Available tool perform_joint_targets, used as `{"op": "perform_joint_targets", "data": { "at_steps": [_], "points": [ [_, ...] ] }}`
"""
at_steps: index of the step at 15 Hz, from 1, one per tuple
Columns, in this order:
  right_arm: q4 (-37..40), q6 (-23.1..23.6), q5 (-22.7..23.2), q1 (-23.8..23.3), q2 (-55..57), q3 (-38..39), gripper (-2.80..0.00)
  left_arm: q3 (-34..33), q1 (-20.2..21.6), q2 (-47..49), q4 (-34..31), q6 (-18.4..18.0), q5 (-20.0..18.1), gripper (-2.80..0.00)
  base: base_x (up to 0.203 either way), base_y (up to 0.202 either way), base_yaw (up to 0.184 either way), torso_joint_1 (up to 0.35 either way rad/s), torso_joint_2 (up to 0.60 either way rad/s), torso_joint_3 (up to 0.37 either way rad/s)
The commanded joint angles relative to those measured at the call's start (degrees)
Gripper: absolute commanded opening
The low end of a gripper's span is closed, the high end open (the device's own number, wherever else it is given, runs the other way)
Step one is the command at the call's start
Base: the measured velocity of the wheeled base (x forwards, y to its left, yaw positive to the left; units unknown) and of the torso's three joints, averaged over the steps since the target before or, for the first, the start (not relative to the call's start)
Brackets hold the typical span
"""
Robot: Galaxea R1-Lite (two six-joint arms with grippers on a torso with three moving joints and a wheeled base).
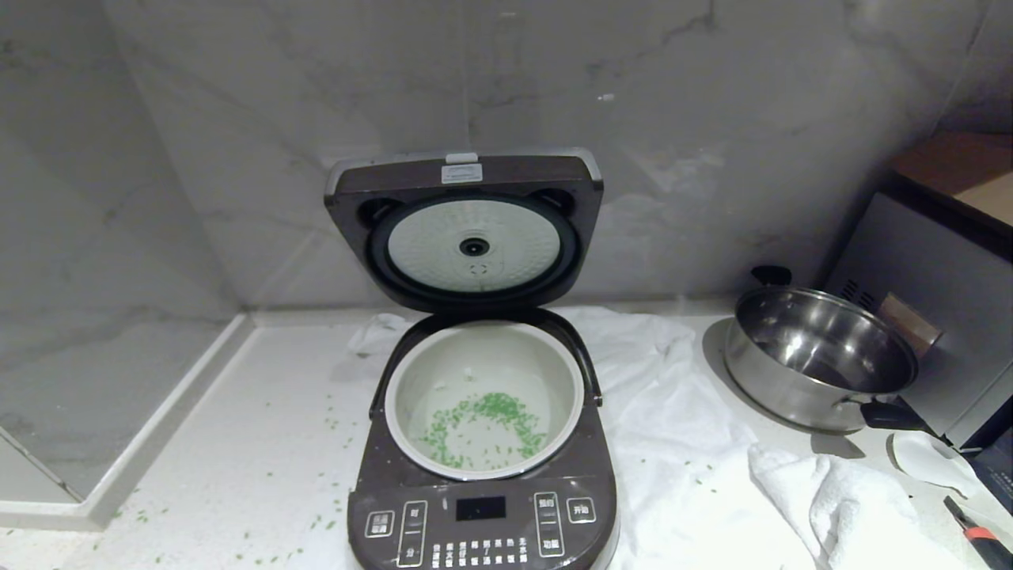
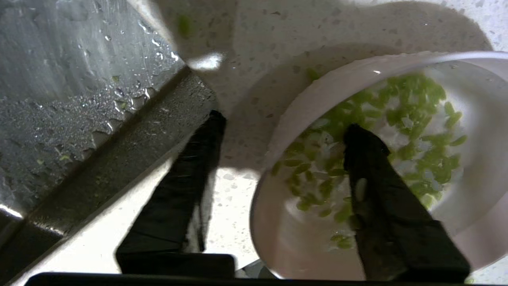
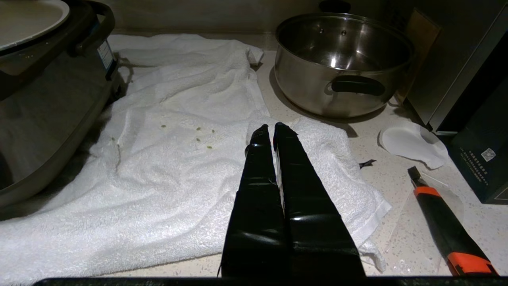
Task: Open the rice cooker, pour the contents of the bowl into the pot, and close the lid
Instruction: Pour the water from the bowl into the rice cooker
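The rice cooker (image 1: pixel 483 514) stands open, its lid (image 1: pixel 467 229) upright against the wall. The pale pot (image 1: pixel 491 348) inside has a thin scatter of green bits (image 1: pixel 491 412) on its bottom. The bowl (image 2: pixel 301 238) shows only in the left wrist view, resting on the speckled counter and holding the green contents (image 2: pixel 408 115) in water. My left gripper (image 2: pixel 286 122) is open and straddles the bowl's rim. One finger (image 2: pixel 381 190) reaches inside among the contents; the other finger (image 2: pixel 186 178) is outside over the counter. My right gripper (image 3: pixel 271 129) is shut and empty above a white towel (image 3: pixel 158 167).
A wet, recessed metal surface (image 2: pixel 59 99) borders the counter beside the bowl. A shiny steel pan (image 1: pixel 815 356) sits right of the cooker, with a dark appliance behind it. An orange-and-black knife (image 3: pixel 444 222) lies near the towel. Green bits are strewn over the counter.
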State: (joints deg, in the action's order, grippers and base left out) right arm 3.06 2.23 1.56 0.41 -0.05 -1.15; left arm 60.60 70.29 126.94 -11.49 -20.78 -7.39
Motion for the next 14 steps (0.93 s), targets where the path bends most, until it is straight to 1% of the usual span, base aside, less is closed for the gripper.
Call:
{"op": "perform_joint_targets", "data": {
  "at_steps": [1, 5, 11, 14],
  "points": [
    [0.02, 0.05, 0.02, 0.02, -0.04, 0.0, -2.8, -0.66, 0.02, 0.79, 0.85, -0.05, 0.26, -2.8, 0.0, 0.0, 0.0, 0.0, 0.0, 0.0],
    [0.02, 0.05, 0.02, 0.02, 0.05, 0.0, -2.8, -3.56, 0.02, 0.35, 6.34, -0.05, 1.3, -2.8, 0.0, 0.0, 0.0, 0.0, 0.0, 0.0],
    [0.02, 0.05, 0.02, 0.02, -0.04, 0.0, -2.8, -4.85, -0.57, -0.91, 6.46, -0.11, 1.32, -2.8, 0.0, 0.0, 0.0, 0.0, 0.0, 0.0],
    [0.02, 0.05, 0.02, 0.02, -0.04, 0.0, -2.8, -7.21, -2.67, -3.39, 6.22, -0.32, 1.21, -2.8, 0.0, 0.0, 0.0, 0.0, 0.0, 0.0]
  ]
}}
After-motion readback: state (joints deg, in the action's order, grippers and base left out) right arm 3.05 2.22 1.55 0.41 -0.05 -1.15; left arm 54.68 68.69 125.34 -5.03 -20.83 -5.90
